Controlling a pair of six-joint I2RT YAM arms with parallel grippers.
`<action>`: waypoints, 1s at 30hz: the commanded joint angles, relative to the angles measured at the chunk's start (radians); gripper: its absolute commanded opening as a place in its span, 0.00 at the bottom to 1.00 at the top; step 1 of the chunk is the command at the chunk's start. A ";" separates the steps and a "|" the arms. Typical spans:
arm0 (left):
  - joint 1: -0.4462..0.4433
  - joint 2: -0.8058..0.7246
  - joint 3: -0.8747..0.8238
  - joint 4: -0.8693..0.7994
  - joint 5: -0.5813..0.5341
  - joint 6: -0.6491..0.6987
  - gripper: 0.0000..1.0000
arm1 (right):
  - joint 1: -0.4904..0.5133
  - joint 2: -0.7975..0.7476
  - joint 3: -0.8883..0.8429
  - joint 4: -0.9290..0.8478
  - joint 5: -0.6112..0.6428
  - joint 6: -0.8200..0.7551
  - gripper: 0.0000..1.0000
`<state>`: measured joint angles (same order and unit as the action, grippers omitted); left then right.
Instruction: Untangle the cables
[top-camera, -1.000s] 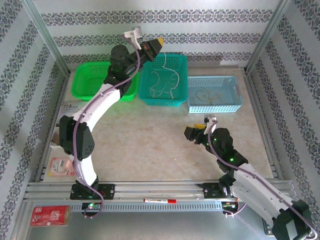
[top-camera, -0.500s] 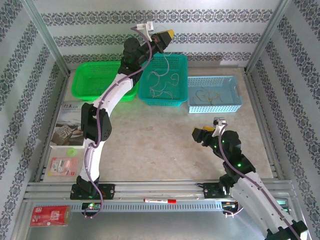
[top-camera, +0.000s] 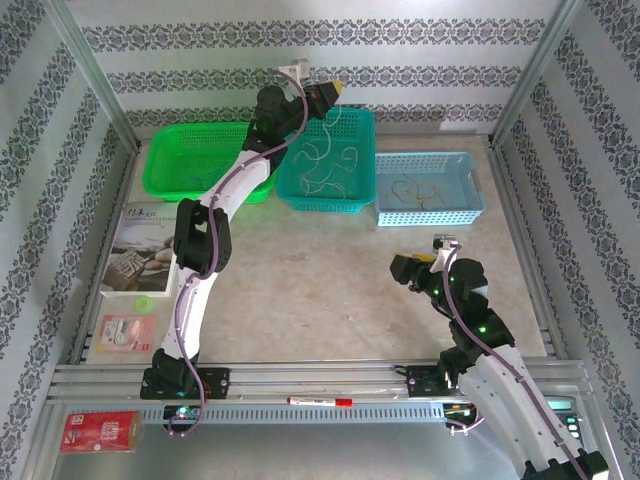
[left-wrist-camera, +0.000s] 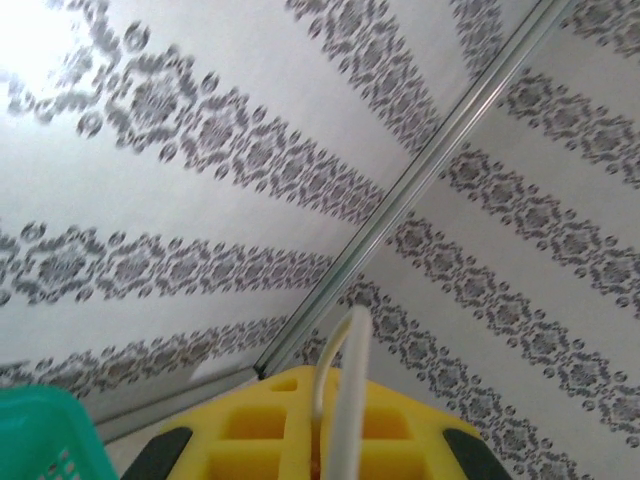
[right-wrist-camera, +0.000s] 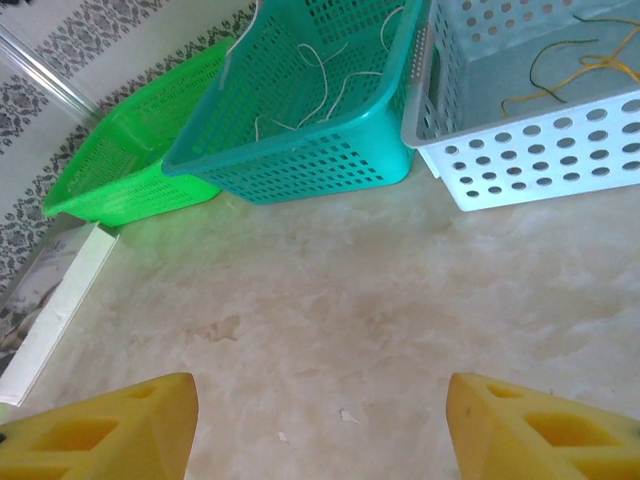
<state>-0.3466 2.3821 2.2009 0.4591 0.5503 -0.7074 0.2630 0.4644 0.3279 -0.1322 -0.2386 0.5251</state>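
Green basket (top-camera: 190, 160) sits leftmost. Above the teal basket (top-camera: 290, 196), the left gripper (top-camera: 330, 92), partly cut off in its wrist view, pinches one whitish cable (left-wrist-camera: 340, 385). Other cables (top-camera: 325, 160) lie inside that basket. The right gripper (right-wrist-camera: 320, 405) stands spread over the table (top-camera: 300, 270).

The left arm is stretched out long toward the far side, its elbow almost straight. Its tool (top-camera: 333, 92) is lifted high and tilted upward, with the yellow fingers (left-wrist-camera: 250, 435) pressed together on a whitish cable (left-wrist-camera: 345, 370). The right arm is folded close to its base and held low. Its tool (top-camera: 404, 268) points left with the jaws spread apart, yellow fingers (right-wrist-camera: 110, 430) standing wide.
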 joint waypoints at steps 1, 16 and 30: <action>0.008 0.020 -0.013 -0.055 0.026 0.036 0.18 | -0.012 -0.008 0.051 0.001 -0.030 -0.003 0.67; 0.009 -0.254 -0.165 -0.438 -0.058 0.170 1.00 | -0.015 -0.004 0.106 0.010 -0.057 -0.010 0.67; 0.005 -0.878 -0.947 -0.311 -0.174 0.265 1.00 | -0.017 0.079 0.119 -0.019 0.001 -0.079 0.98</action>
<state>-0.3466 1.5978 1.3582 0.1276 0.4358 -0.5156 0.2569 0.5259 0.4110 -0.1398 -0.2737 0.4889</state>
